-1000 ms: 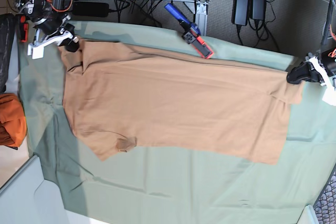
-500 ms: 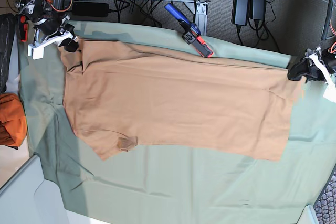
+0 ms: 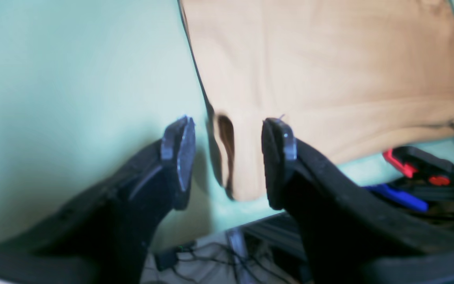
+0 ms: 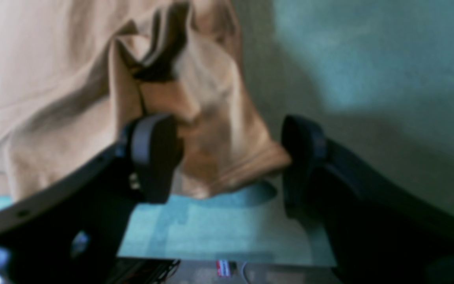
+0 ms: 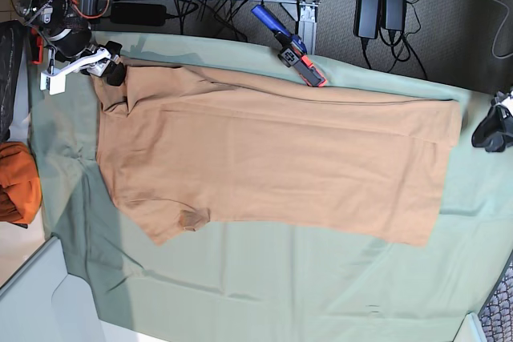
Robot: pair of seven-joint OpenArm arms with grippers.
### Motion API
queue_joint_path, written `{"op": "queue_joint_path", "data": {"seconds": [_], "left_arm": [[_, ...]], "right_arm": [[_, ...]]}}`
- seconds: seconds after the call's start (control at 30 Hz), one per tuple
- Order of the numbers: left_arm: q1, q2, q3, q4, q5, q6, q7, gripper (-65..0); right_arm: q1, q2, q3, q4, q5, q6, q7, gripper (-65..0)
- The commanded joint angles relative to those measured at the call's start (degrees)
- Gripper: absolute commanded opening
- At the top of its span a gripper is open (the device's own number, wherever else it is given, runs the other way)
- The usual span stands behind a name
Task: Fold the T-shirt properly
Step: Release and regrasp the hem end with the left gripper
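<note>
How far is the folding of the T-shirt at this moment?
Done: the T-shirt lies spread lengthwise on the green cloth, apparently doubled once already. In hand: nothing is gripped; the left hand is open at its corner, and the right hand is open around a bunched corner. Left: the remaining folds into a compact shape.

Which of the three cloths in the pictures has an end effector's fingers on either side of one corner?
The tan T-shirt. Unlike the sage-green cloth beneath or the orange bundle, its bunched corner sits between the open right end effector.
</note>
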Motion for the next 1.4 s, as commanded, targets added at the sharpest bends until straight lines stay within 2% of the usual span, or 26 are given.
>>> {"op": "queue_joint_path", "data": {"seconds": [0.0,0.17,0.3,0.4,0.53,0.6,0.73,0.83,1.23,1.37], "left_arm": [[-1.1,-1.5,-0.3,1.1,-1.2,-0.9,-1.8,-34.3],[-8.1,-2.0,1.7,0.8,2.9,-0.9,-5.4,-34.4],[-16.3,-2.4,8.8,-4.2,8.8,-0.9,-8.7,-34.5],[-24.0,-2.3,16.3,-13.0,11.2,-0.9,-11.0,-34.5],[-35.1,-1.7,23.3,-28.7,17.9,-0.9,-17.2,-34.5],[-39.8,-1.7,24.6,-36.8,19.3,-0.9,-19.6,-34.5],[-46.2,-1.6,24.9,-48.8,19.2,-0.9,-20.5,-34.4],[-47.7,-0.8,24.9,-52.4,19.2,-0.9,-20.4,-34.4],[-46.8,4.2,27.3,-52.5,19.1,-0.9,-18.4,-34.5],[-46.8,4.6,27.4,-51.4,14.6,-0.9,-14.8,-34.5]], "right_arm": [[0.0,1.0,0.6,0.9,0.0,5.0,0.2,-22.6],[0.0,1.0,0.6,0.9,-1.1,5.0,0.7,-22.6],[0.0,1.0,0.6,0.9,-2.4,5.0,0.8,-22.6],[0.0,1.0,0.6,0.9,-2.7,5.0,0.8,-22.6],[0.0,1.0,0.6,0.9,-2.7,5.0,0.8,-22.6],[0.0,1.0,0.6,0.9,-2.7,5.0,0.8,-22.6],[0.0,1.0,0.6,0.9,-2.5,5.0,0.8,-22.6],[0.0,1.0,0.6,0.9,-2.5,5.0,1.0,-22.6],[0.0,1.0,0.6,0.9,-2.5,5.0,1.0,-22.6],[0.0,1.0,0.6,0.9,-2.5,5.0,1.0,-22.6]]}}
